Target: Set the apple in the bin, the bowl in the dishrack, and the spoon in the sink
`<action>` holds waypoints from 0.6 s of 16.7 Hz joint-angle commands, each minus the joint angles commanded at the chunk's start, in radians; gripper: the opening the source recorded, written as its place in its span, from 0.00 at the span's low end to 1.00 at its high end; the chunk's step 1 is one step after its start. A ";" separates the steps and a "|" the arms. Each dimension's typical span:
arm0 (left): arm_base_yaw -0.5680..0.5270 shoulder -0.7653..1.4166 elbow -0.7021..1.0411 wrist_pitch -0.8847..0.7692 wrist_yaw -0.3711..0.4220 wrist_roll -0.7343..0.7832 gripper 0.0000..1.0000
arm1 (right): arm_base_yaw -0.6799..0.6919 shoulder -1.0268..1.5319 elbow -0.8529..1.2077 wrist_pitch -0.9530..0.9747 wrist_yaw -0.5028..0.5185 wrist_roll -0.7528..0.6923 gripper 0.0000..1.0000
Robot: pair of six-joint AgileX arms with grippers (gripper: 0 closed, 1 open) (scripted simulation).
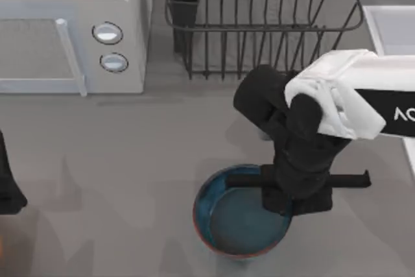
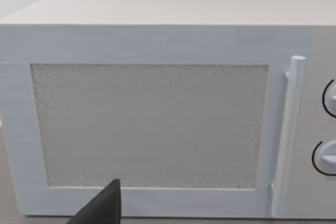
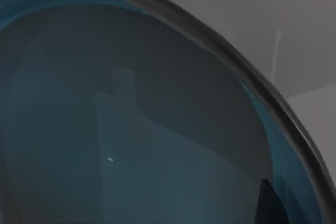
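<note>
The bowl, blue inside with a reddish-brown rim, is held tilted just above the grey table near the front, about the middle. My right gripper holds the bowl's right rim, its black wrist covering that part of the rim. The right wrist view looks closely into the bowl's blue inside and along its dark rim. The dishrack, dark wire with a utensil cup at its left corner, stands behind the bowl at the back. A corner of the sink shows at the right edge. The apple, the spoon and the bin are out of view.
A white microwave with two round knobs fills the back left, and the left wrist view faces its door. My left gripper is parked at the table's left edge. Bare grey tabletop lies between microwave and bowl.
</note>
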 joint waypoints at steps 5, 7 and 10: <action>0.000 0.000 0.000 0.000 0.000 0.000 1.00 | -0.002 -0.054 0.138 -0.243 0.000 -0.002 0.00; 0.000 0.000 0.000 0.000 0.000 0.000 1.00 | -0.004 -0.085 0.186 -0.298 0.000 -0.006 0.00; 0.000 0.000 0.000 0.000 0.000 0.000 1.00 | -0.006 -0.097 0.199 -0.311 0.000 -0.008 0.00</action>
